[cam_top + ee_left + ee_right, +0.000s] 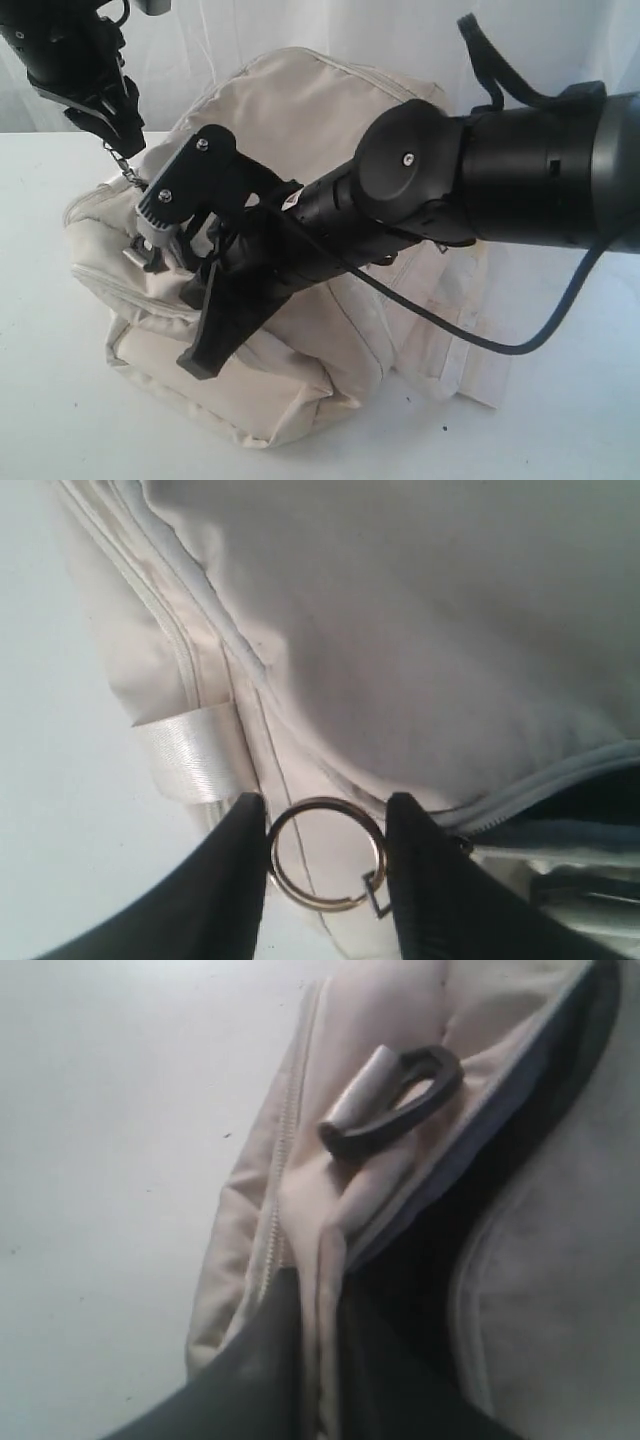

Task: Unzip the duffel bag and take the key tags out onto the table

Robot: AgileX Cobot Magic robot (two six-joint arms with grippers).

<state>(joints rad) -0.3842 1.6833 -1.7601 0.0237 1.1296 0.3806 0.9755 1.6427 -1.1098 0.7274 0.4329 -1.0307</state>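
Sitting mid-frame in the exterior view, the bag [300, 130] slumps on the table [60, 400], its bulk spreading from 9 to 4 o'clock. The left gripper [118, 128] hangs at 10 o'clock, just above the bag's upper corner, and a thin chain [124, 163] runs from its tip down to the fabric. The right arm [520, 170] enters from 3 o'clock and reaches across the middle. The right gripper [185, 290] is down on the bag's near side, towards 8 o'clock, with its tips lost in the folds. A black cable [470, 340] loops off the arm towards 4 o'clock.

In the left wrist view, two black fingers [235, 890] stand a moderate way apart with a metal ring [325, 853] bridging the gap. Its rim touches both, so the gripper holds the ring across its width. A small link [375, 895] hangs from the ring. Beyond lie a closed zipper [180, 650] and a satin loop [195, 755], with bare table past them. Beside one finger the bag's mouth shows as a dark slit.

In the right wrist view, the fingers are nearly together, pinching an upright fold of the bag's fabric. Just beyond them a black D-ring [395, 1100] with a grey sleeve lies on the cloth. Next to the fold the bag gapes dark, edged by grey lining [470, 1160].
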